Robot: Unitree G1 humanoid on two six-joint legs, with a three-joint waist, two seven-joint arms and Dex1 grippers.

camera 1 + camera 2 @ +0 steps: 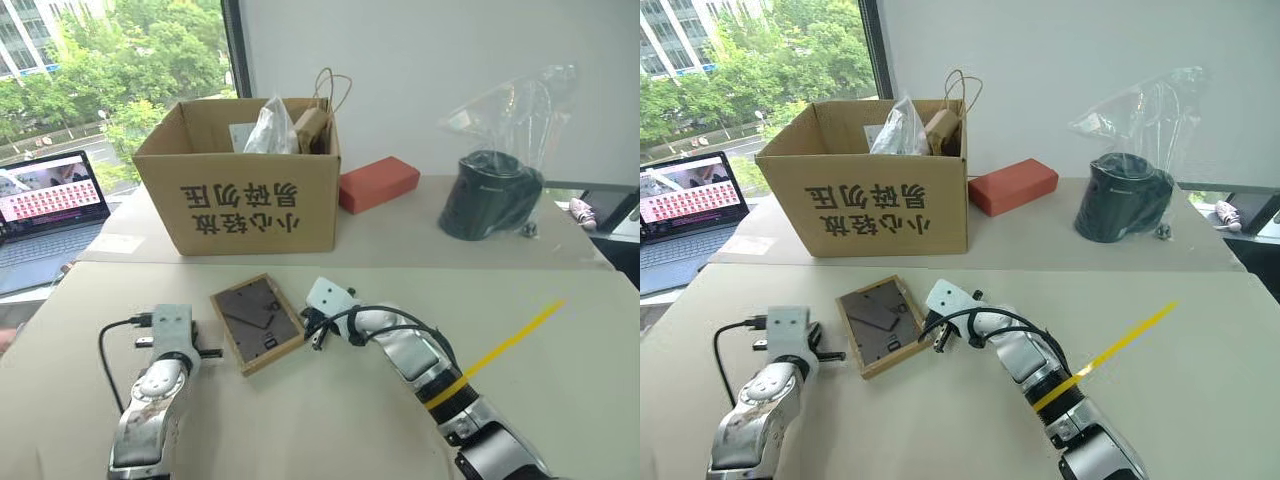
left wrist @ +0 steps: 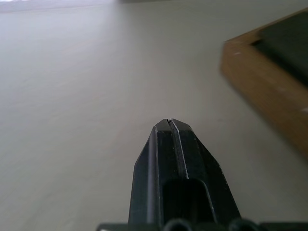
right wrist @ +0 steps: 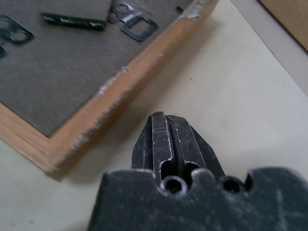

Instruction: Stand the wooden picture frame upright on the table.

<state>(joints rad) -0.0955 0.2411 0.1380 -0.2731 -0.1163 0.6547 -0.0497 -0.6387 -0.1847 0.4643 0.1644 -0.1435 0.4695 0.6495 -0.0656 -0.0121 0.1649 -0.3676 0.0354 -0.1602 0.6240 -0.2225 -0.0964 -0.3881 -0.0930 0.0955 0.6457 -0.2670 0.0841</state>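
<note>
1. Light wood rims the wooden picture frame [image 1: 256, 322], which lies flat on the table [image 1: 330, 420] with its dark back board facing up, turned at a slant to the table's edges, toward my near edge and a little left of the middle.
2. Small metal hangers and the folded stand [image 3: 74, 13] lie flat against that back board.
3. My left gripper [image 1: 211, 353] sits low over the table just beside the frame's left edge, its two black fingers [image 2: 174, 159] pressed together with nothing between them. It stands apart from the wood.
4. My right gripper [image 1: 311, 335] comes in from the other side, just beside the frame's right-hand corner. Its fingers [image 3: 169, 144] are likewise closed tight and empty, the tips close to the wooden rim [image 3: 115, 91]; I cannot tell whether they touch it.
5. Toward the far edge stands a cardboard box [image 1: 245, 190] with printed black characters, a red-orange block [image 1: 378, 183] to its right and a dark object in a clear plastic bag [image 1: 495, 180] further right.
6. A laptop [image 1: 45, 205] stands open off the far left corner.
7. A yellow strip [image 1: 505, 345] lies slantwise near my right arm.
</note>
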